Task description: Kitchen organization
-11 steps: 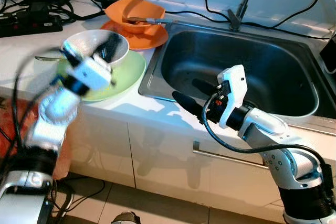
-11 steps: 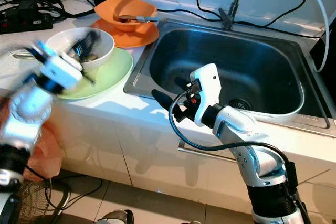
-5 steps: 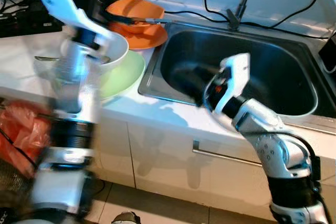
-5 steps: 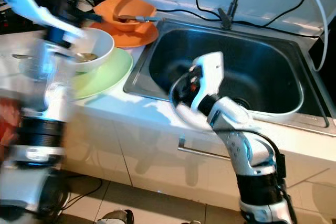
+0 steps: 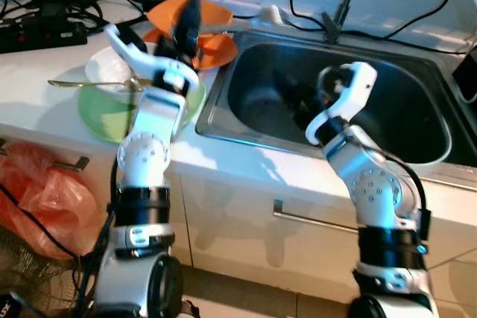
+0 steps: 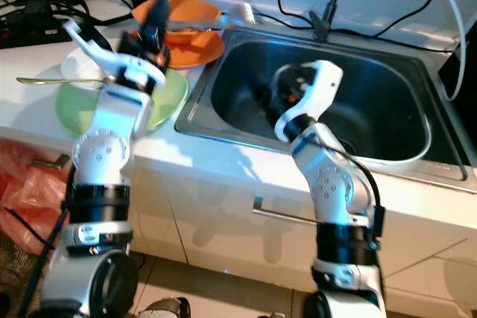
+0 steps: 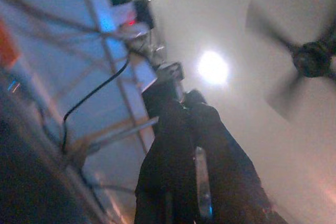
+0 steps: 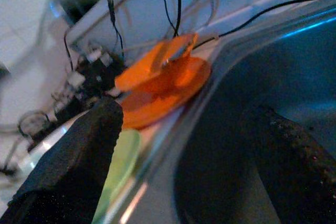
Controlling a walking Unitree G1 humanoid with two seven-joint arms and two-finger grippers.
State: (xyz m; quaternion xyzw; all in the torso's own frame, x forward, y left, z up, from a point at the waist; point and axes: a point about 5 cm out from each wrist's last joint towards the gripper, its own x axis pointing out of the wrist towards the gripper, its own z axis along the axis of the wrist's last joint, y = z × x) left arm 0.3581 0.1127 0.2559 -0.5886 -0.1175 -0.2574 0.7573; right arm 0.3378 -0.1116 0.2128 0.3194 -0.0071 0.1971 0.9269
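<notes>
Writing appears nowhere legible on orange bowl or sink.

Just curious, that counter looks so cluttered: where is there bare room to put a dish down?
The sink basin is mostly bare beyond the right hand. The counter left of it is crowded: green plate, white bowl, orange dishes, cables.
</notes>
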